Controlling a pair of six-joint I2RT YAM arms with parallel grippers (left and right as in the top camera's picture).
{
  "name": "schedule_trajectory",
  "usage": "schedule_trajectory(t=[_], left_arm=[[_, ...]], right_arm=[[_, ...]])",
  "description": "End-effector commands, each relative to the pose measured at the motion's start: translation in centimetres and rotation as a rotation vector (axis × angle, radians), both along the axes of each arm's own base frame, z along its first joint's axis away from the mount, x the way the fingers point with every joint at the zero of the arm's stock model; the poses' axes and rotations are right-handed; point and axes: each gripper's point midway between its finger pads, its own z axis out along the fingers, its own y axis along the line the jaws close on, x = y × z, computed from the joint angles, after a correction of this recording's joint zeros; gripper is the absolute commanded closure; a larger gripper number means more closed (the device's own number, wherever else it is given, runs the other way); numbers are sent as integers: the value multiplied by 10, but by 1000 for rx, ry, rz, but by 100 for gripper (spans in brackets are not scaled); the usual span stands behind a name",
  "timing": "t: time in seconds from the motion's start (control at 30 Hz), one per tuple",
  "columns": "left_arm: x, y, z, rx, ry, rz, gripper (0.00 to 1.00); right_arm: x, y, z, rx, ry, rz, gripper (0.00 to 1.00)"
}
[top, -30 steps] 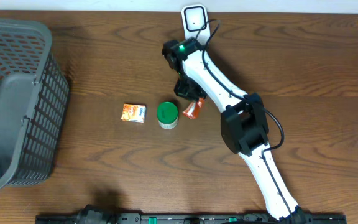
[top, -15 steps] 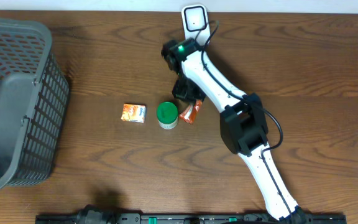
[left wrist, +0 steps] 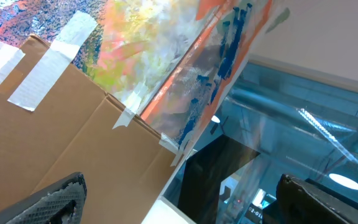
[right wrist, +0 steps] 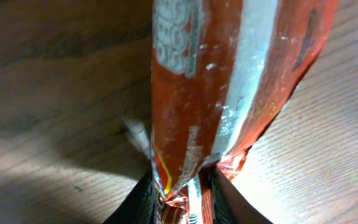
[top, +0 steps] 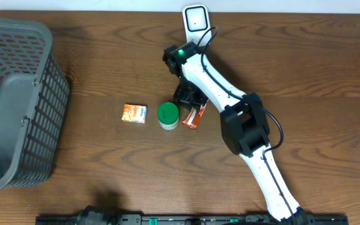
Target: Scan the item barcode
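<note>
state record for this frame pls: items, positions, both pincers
packet: snack packet, red-orange, lying on table just right of jar
jar: green-lidded jar, upright, between packet and box
box: small orange box, left of jar
basket: grey basket, far left
right: right pincer, packet end between its fingers; grip firmness unclear
left: left pincer, open, empty, out of overhead view

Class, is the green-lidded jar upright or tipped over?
Upright: from overhead, the jar shows its round green lid face-on, with the white body just below.
</note>
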Motion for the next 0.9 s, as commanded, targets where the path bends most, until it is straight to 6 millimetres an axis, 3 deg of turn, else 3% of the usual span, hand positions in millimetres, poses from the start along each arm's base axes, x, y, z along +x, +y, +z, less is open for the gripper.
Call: schedule_trajectory(t=[0.0,0.27,0.6,0.87], left_arm=[[-4,2,-1,3,2,14,2],[-4,2,-1,3,1,13,2],[-4,2,-1,3,1,13,2],[-4,2,-1,3,2,14,2]], right_arm=[[10,-12,0,-4,-5,4,78],[20,-11,15,24,-36,30,66],[23,-14,13,0,-49,36,59],[25,-15,0,-11,-54,30,61]])
